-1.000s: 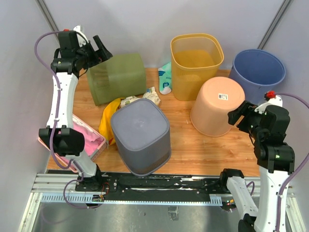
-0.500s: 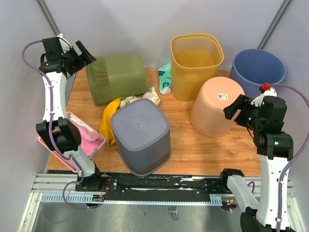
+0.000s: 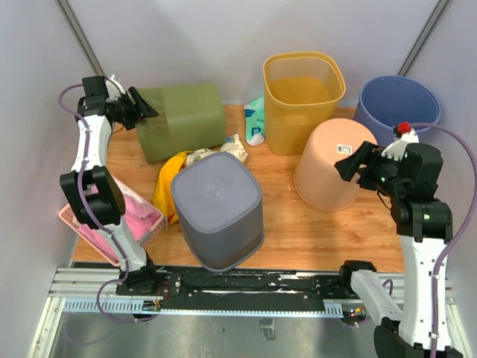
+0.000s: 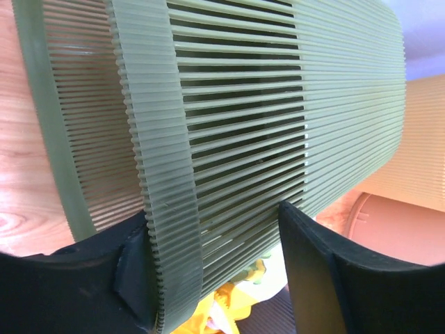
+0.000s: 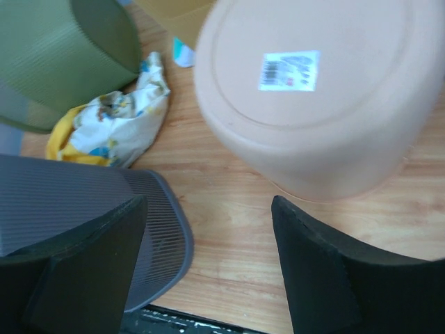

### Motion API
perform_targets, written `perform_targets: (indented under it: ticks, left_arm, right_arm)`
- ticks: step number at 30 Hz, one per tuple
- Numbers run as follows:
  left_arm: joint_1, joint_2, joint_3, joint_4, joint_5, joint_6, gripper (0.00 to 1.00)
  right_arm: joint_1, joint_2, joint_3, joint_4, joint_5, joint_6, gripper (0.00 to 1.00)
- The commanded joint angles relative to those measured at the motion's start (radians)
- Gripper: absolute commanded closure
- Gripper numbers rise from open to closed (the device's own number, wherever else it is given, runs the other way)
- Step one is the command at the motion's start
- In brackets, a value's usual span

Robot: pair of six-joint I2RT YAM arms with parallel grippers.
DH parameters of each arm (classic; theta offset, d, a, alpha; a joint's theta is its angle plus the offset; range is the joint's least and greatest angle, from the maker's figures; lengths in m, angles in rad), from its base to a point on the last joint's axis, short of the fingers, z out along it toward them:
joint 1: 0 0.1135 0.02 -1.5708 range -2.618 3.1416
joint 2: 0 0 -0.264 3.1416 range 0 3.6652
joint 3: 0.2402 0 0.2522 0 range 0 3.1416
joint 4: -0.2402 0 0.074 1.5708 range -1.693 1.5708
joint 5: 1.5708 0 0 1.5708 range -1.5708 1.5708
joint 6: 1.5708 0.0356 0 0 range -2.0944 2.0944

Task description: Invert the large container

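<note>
A green slatted bin (image 3: 182, 119) lies on its side at the back left, its open end facing left. My left gripper (image 3: 141, 113) is open at that end. In the left wrist view the bin's rim band (image 4: 156, 174) runs between my jaws, close against the left finger (image 4: 132, 264), and the gripper (image 4: 212, 223) is not closed on it. My right gripper (image 3: 354, 168) is open and empty, hovering above the table (image 5: 229, 229) at the right side of an upside-down pink bucket (image 3: 335, 164). The bucket also shows in the right wrist view (image 5: 313, 104).
An upside-down grey bin (image 3: 218, 209) stands at front centre. An upright yellow bin (image 3: 302, 93) and a blue bin (image 3: 399, 108) stand at the back. A yellow-white cloth (image 3: 186, 160), a teal packet (image 3: 256, 119) and a pink tray (image 3: 138, 216) lie nearby.
My left gripper swung out to the left, then came back down onto the green bin's open end. My right gripper moved left and a little up beside the pink bucket.
</note>
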Motion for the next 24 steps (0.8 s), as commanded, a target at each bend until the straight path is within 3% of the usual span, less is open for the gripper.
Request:
perform_targets:
  ticks: [1, 6, 9, 12, 18, 24]
  left_arm:
    - [0.003, -0.071, -0.05, 0.057, -0.057, -0.022, 0.39]
    - [0.002, -0.095, -0.075, 0.056, -0.078, -0.023, 0.46]
    - [0.002, -0.112, -0.085, 0.054, -0.087, -0.028, 0.36]
    - [0.003, -0.126, -0.097, 0.063, -0.079, -0.019, 0.18]
    - [0.006, -0.148, -0.159, 0.112, -0.062, -0.053, 0.02]
    - [0.012, -0.176, -0.197, 0.17, -0.021, -0.128, 0.01]
  right_arm:
    - [0.08, 0.077, 0.065, 0.191, -0.184, 0.063, 0.26]
    - [0.383, 0.231, 0.209, 0.272, -0.006, 0.024, 0.26]
    - [0.49, 0.355, 0.325, 0.283, 0.022, -0.007, 0.26]
    - [0.538, 0.458, 0.374, 0.338, 0.042, -0.028, 0.26]
    - [0.581, 0.639, 0.455, 0.461, 0.072, -0.024, 0.26]
    - [0.601, 0.86, 0.6, 0.497, 0.118, 0.028, 0.26]
